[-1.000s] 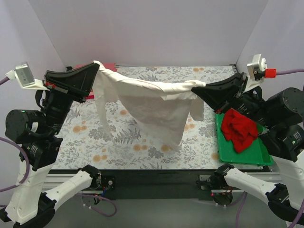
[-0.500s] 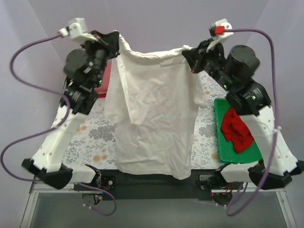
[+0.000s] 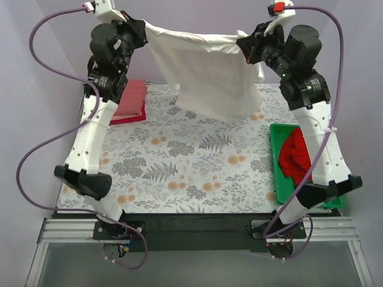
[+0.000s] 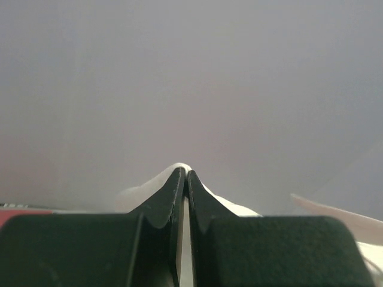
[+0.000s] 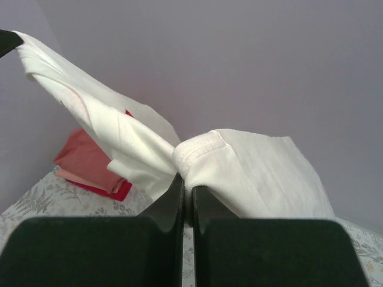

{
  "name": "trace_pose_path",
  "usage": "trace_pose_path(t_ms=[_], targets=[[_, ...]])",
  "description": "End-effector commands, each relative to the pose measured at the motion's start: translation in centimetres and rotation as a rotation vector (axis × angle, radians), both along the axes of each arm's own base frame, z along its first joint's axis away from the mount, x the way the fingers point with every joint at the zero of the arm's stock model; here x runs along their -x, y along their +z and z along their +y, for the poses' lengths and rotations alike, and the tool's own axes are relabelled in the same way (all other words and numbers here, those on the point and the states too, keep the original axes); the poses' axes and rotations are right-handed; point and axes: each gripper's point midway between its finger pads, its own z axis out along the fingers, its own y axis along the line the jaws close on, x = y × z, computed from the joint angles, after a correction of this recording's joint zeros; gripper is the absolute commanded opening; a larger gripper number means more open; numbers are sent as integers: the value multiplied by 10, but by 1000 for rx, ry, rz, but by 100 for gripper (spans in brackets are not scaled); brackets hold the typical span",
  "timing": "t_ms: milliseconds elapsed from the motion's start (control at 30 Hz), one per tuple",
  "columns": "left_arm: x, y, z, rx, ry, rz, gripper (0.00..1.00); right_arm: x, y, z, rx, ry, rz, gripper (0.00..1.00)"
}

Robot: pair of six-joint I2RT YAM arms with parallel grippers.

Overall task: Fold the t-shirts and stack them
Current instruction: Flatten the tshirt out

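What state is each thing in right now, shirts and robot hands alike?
white t-shirt, unfolded, hanging in the air between both end effectors.
left end effector, shut on white t-shirt.
right end effector, shut on white t-shirt.
red t-shirt, crumpled in green tray.
folded t-shirts, stacked, far left.

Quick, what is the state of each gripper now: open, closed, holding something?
Left gripper: closed, holding one end of the raised white t-shirt.
Right gripper: closed, holding the other end of the same t-shirt.
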Motion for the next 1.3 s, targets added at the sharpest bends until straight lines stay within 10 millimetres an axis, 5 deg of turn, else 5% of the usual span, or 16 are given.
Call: trace_pose_path(t_ms=[0, 33, 100, 200, 233, 267, 300, 333, 433, 500, 600, 733, 867, 1000, 1133, 1267], targets=[[79, 67, 26, -14, -5, -182, 0, 53, 62, -30, -79, -25, -187, 1], [103, 72, 32, -16, -12, -202, 0, 57, 57, -31, -78, -24, -186, 1], [110, 37, 25, -55, -65, -140, 0, 61, 9, -32, -49, -20, -89, 1], [138, -48, 20, -37, -136, 18, 0, 72, -82, -32, -20, -7, 97, 1], [151, -98, 22, -11, -145, 109, 0, 78, -106, -30, -15, 6, 145, 1], [162, -119, 22, 21, -154, 147, 0, 89, -156, -32, 4, 15, 234, 1], [172, -136, 14, 121, -161, 191, 0, 96, -179, -33, -20, 9, 296, 1], [176, -188, 10, 163, -145, 297, 0, 102, -201, -35, -22, 2, 340, 1], [215, -237, -11, 355, -272, 451, 0, 128, -281, -38, -30, 4, 511, 1], [247, -300, -15, 373, -295, 629, 0, 154, -334, -40, -19, 22, 640, 3], [297, -365, -5, 347, -277, 826, 0, 191, -386, -40, -12, 75, 785, 9], [343, -387, -14, 409, -383, 950, 27, 233, -438, -44, -31, 80, 978, 23], [356, -397, -12, 439, -363, 1019, 82, 254, -454, -46, -71, 68, 1071, 57], [347, -382, -12, 422, -366, 970, 86, 251, -436, -51, -60, 41, 1032, 98], [323, -364, -18, 379, -381, 899, 88, 236, -400, -59, -49, -3, 906, 98], [287, -379, -28, 319, -342, 935, 89, 223, -381, -68, -9, -51, 833, 98]])
